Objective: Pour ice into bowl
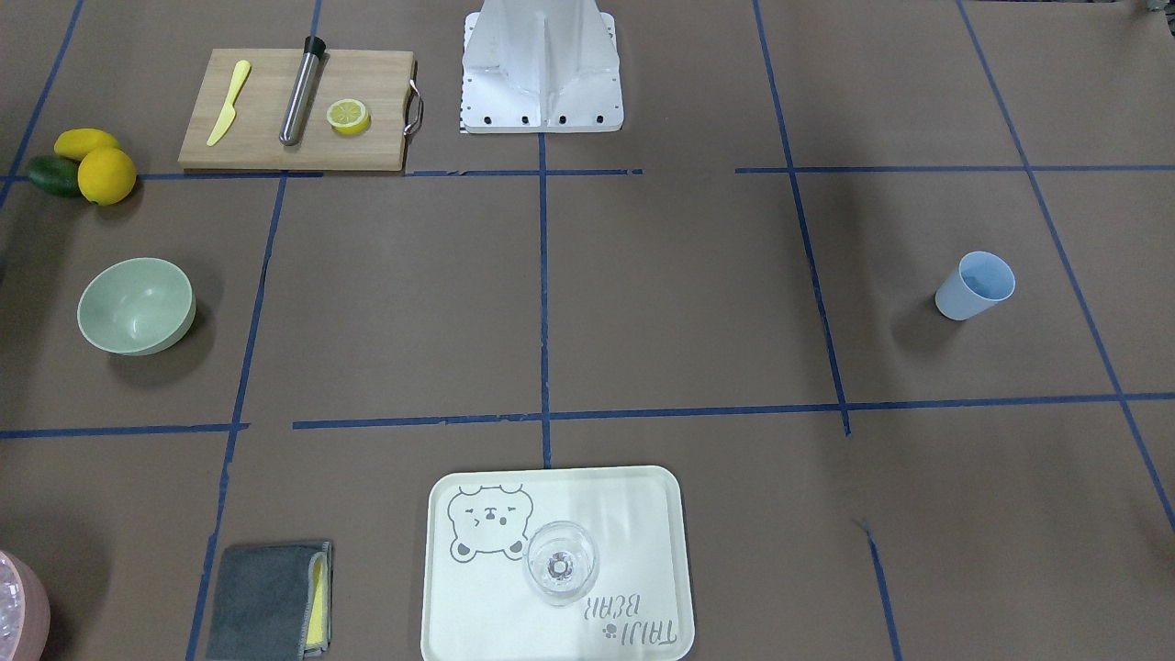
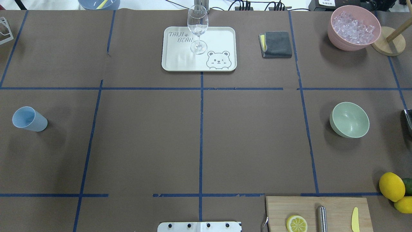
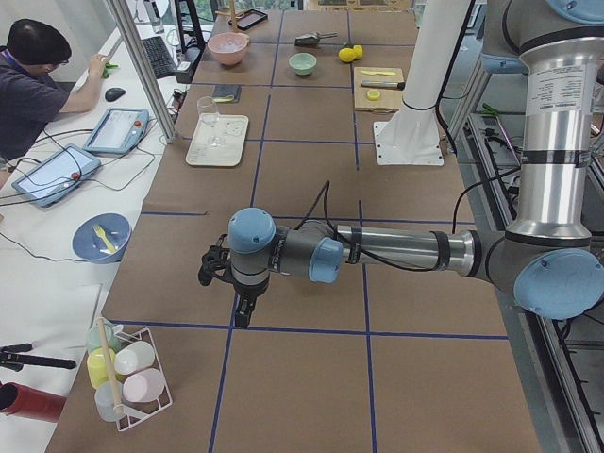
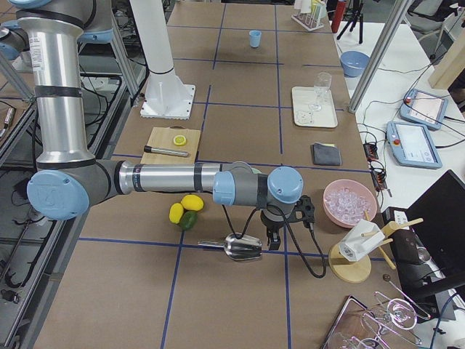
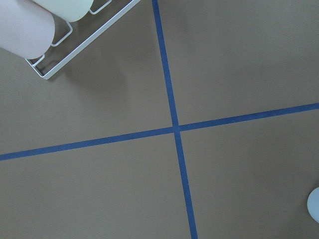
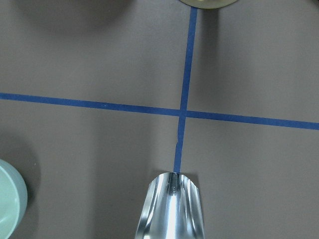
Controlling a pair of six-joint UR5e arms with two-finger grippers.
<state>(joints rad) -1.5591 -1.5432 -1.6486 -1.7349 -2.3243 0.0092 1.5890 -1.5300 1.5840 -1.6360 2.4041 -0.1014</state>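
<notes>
The pale sage-green bowl (image 1: 136, 305) stands empty on the table, also in the overhead view (image 2: 349, 119), with its rim at the right wrist view's left edge (image 6: 7, 204). The ice (image 2: 352, 25) is heaped in a pink container (image 4: 349, 200). A shiny metal scoop (image 4: 243, 248) lies low beside my right gripper (image 4: 272, 241) and fills the bottom of the right wrist view (image 6: 172, 209). I cannot tell whether that gripper is open or shut. My left gripper (image 3: 243, 316) points down over bare table, and its state cannot be told. A light blue cup (image 2: 29, 119) stands alone.
A cutting board (image 2: 317, 212) holds a lemon half, a steel muddler and a yellow knife. Lemons and a lime (image 2: 394, 188) lie beside it. A tray (image 2: 180, 61) carries a stemmed glass (image 2: 197, 27). A grey cloth (image 2: 276, 44), a wooden stand (image 2: 388, 43) and a cup rack (image 3: 127, 377) stand near the edges.
</notes>
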